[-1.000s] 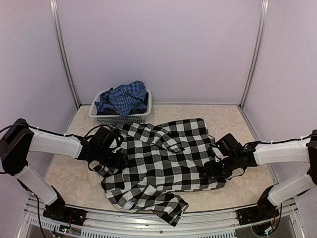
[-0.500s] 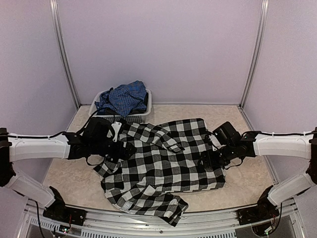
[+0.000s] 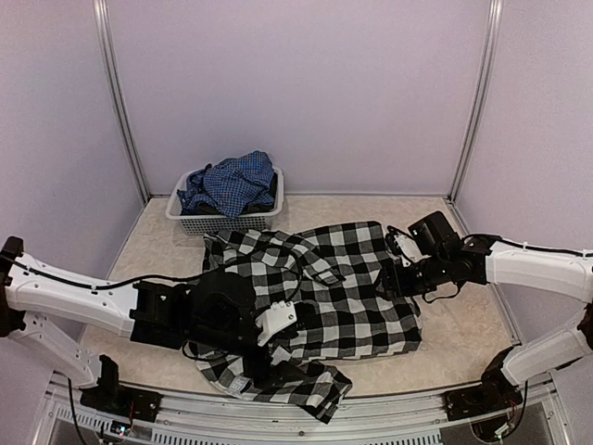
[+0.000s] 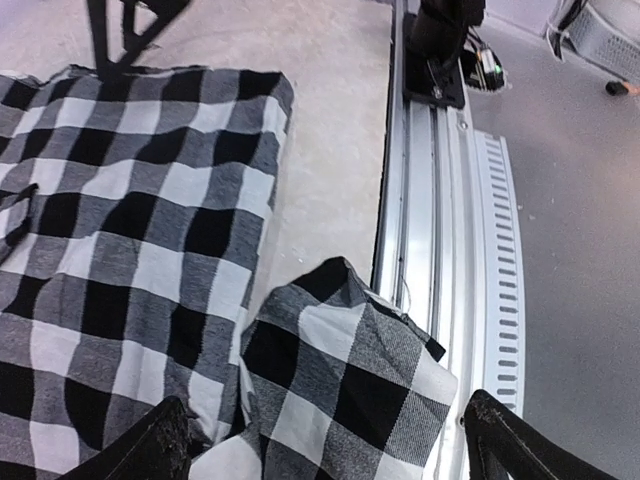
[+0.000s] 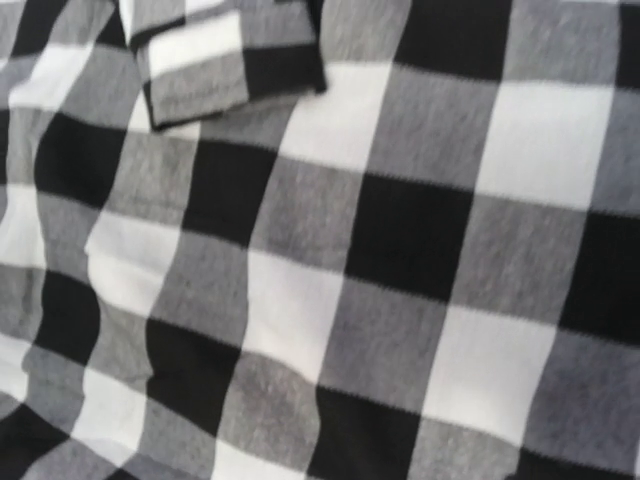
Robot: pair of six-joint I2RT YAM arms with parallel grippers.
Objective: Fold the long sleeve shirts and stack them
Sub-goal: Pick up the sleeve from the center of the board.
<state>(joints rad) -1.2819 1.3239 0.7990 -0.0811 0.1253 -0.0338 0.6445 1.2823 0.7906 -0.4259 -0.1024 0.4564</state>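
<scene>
Beneath the left claw (image 4: 325, 408), jaws spread, black-and-white checked shirt (image 4: 130, 200)

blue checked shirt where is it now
Top view, back, left of centre: the blue checked cloth shirt sits heaped in the white mesh plastic basket, just behind the spread black-and-white checked shirt.

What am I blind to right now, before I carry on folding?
Right fingers: outside the right wrist view, which the check shirt fills; too dark in the top view to tell open or shut.
Check shirt's near left part: under the left arm, top view.
Blue shirt: lower part behind the basket wall, top view.
</scene>
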